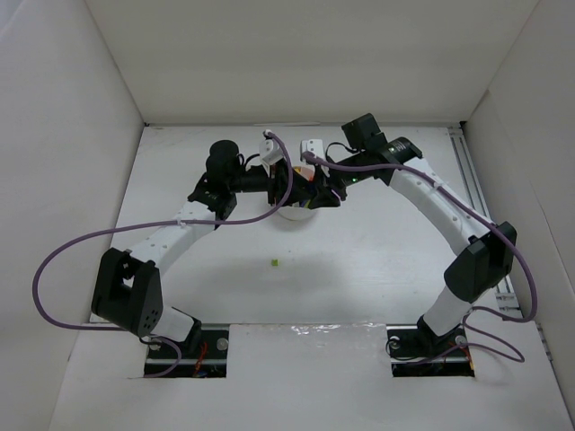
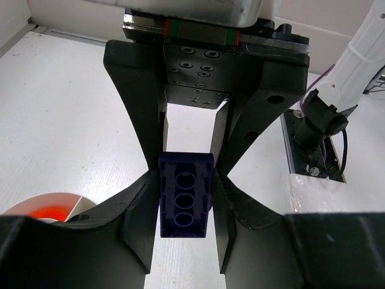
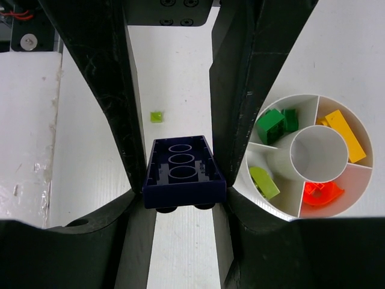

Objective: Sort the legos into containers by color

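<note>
A dark purple lego lies underside-up between the fingers of my right gripper, pinched at both sides, beside the round white divided dish. In the left wrist view a dark purple lego sits clamped between the fingers of my left gripper. It is the same brick. From above, the left gripper and the right gripper meet over the dish. Its wedges hold green bricks, a yellow brick, a lime piece and an orange-red piece.
A tiny green bit lies alone on the white table in front of the dish, also seen as the green bit. White walls close in three sides. A rail runs along the table's right edge. Purple cables loop from both arms.
</note>
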Robot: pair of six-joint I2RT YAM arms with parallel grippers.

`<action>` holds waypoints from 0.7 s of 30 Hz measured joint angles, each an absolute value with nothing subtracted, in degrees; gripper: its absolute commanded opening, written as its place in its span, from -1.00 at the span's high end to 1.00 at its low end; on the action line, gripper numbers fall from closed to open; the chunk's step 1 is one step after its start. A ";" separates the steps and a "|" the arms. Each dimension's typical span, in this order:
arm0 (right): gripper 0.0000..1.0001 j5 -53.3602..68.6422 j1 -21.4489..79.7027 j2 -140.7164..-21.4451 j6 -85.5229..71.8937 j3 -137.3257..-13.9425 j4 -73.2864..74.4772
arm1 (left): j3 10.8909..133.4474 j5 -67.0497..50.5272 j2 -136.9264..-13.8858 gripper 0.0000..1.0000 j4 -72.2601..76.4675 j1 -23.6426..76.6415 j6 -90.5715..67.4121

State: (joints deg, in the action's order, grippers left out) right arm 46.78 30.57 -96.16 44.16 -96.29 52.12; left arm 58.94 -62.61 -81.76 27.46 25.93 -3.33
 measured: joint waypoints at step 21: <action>1.00 43.72 20.84 -96.23 44.69 -89.25 51.83 | 51.62 -54.83 -76.71 0.91 35.68 24.01 -9.15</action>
State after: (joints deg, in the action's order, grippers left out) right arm 43.72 20.84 -96.23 44.69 -89.25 51.83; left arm 51.62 -54.83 -76.71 35.68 24.01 -9.15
